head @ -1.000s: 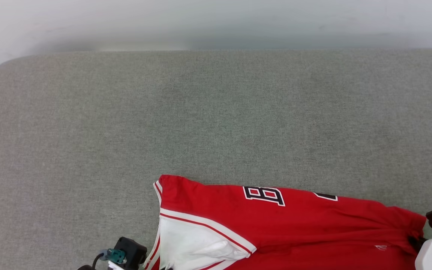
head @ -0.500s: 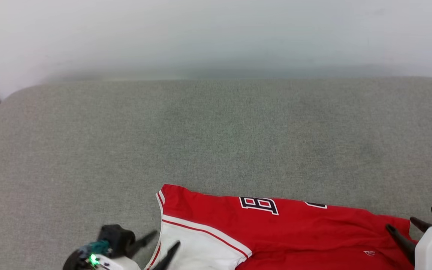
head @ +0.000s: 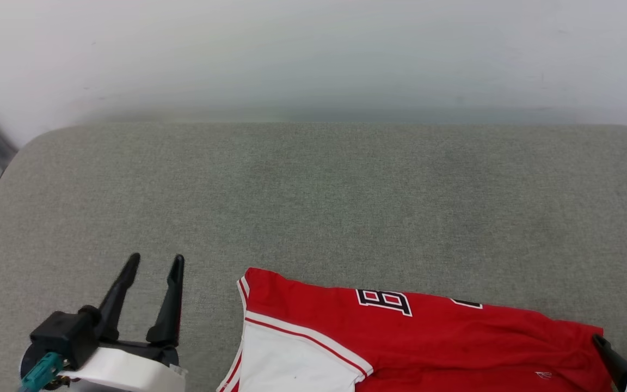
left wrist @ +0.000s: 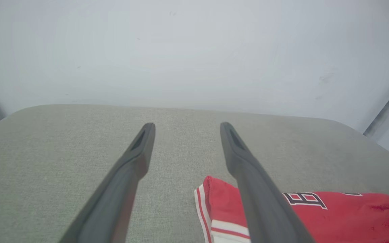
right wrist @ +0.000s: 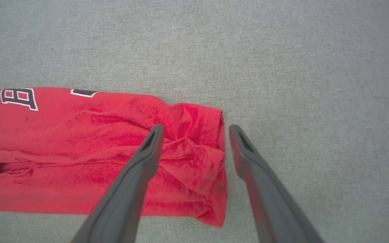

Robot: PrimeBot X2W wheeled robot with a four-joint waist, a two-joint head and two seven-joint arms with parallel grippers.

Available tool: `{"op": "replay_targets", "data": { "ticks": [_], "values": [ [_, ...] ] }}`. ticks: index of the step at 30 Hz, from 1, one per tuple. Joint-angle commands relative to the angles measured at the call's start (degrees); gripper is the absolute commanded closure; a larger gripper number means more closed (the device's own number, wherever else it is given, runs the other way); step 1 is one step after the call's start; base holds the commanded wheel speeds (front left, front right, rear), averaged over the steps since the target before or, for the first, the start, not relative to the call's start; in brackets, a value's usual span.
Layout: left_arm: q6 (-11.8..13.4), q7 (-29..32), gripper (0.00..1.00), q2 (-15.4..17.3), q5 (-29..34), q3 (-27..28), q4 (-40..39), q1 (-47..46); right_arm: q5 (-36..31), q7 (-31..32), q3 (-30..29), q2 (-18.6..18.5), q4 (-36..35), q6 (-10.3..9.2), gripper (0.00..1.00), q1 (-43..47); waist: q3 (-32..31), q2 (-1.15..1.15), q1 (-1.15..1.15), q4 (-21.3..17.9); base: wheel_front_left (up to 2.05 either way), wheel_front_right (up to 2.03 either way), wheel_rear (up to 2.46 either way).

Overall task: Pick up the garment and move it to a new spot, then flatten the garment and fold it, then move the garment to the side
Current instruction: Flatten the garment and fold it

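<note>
Left gripper [head: 155, 260]: jaws spread, empty, well left of the garment [head: 428, 337]; right gripper [right wrist: 197, 128]: jaws spread, empty, at its rumpled right end; garment lies on the grey cushion [head: 313, 190], near side, right of centre.

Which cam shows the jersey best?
Head view: the jersey runs from white sleeve to hem, cropped at the bottom. Right wrist view shows its wrinkled hem end; left wrist view a shoulder corner and part of the lettered red body.
</note>
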Motion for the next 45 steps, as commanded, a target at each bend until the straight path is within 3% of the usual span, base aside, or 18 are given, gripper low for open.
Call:
{"op": "replay_targets", "data": {
  "ticks": [1, 9, 12, 13, 17, 30, 36, 37, 39, 40, 41, 45],
  "values": [
    [-0.4, -0.3, 0.00, -1.0, 1.2, 1.5, -0.6, 0.6, -0.9, 0.4, -0.8, 1.0, -0.4, -0.01, 0.00, 0.7, 0.3, 0.00, 0.00, 0.3, 0.00, 0.00, 0.00],
    [-6.3, -0.3, 0.00, -11.5, 15.1, 12.8, -2.8, 5.6, -5.2, 2.9, -7.0, 6.7, -0.5, 0.00, 0.00, 2.0, 2.3, 0.00, 0.00, 1.4, 0.00, 0.00, 0.00],
    [-9.6, -0.3, 0.00, -14.3, 17.6, 14.9, -2.1, 5.8, -6.1, 2.7, -8.6, 7.6, 0.7, -0.01, 0.00, 1.0, 3.2, 0.00, 0.00, 1.9, 0.00, 0.00, 0.00],
    [-12.4, -0.3, 0.00, -16.1, 20.1, 16.1, -1.0, 5.0, -5.5, 3.5, -9.7, 8.2, 2.8, -0.01, 0.00, 0.1, 4.2, 0.00, 0.00, 2.4, 0.00, 0.00, 0.00],
    [-14.8, -0.3, 0.00, -18.3, 22.0, 17.4, -0.2, 3.7, -6.0, 3.4, -10.6, 7.3, 6.2, -0.01, 0.00, -0.7, 5.6, 0.00, 0.00, 3.3, 0.00, 0.00, 0.00],
    [-16.9, -0.3, 0.00, -20.8, 24.1, 18.8, 1.6, 1.6, -1.9, 6.7, -4.2, 8.5, 15.8, 0.21, 0.00, -1.4, 8.9, 0.00, 0.00, 5.4, 0.00, 0.00, 0.00],
    [-17.0, -0.3, 0.00, -21.1, 24.0, 19.1, 1.8, 1.1, 0.4, 8.6, 0.5, 9.9, 16.1, 0.48, 0.00, 0.9, 8.9, 0.00, 0.00, 5.8, 0.00, 0.00, 0.00],
    [-17.0, -0.3, 0.00, -21.1, 24.0, 19.0, 1.9, 1.2, 0.2, 8.3, 0.2, 10.0, 16.2, 0.48, 0.51, 1.0, 8.8, 0.00, 0.00, 5.7, 0.00, 0.00, 0.00],
    [-17.1, -0.3, 0.00, -21.1, 23.9, 18.8, 2.1, 1.6, -1.0, 7.5, -1.3, 9.7, 16.6, 0.46, 0.94, 0.6, 8.4, 0.00, 0.00, 5.6, 0.00, 0.00, 0.00],
    [-17.1, -0.3, 0.00, -21.1, 23.9, 18.7, 2.2, 1.7, -1.9, 6.9, -1.8, 9.2, 16.6, 0.40, 0.83, 0.3, 8.2, 0.00, 0.00, 5.5, 0.00, 0.00, 0.00],
    [-17.1, -0.3, 0.00, -21.0, 23.8, 18.6, 2.2, 1.8, -2.4, 6.4, -2.2, 8.8, 16.5, 0.34, 1.00, -0.1, 8.0, 0.00, 0.00, 5.4, 0.00, 0.00, 0.00],
    [-17.1, -0.3, 0.00, -20.7, 23.6, 18.7, 2.3, 2.3, -3.0, 4.1, -4.8, 7.1, 14.9, -0.01, 1.00, -2.2, 7.3, 0.00, 0.00, 4.9, 0.00, 0.00, 0.00]
  ]
}}
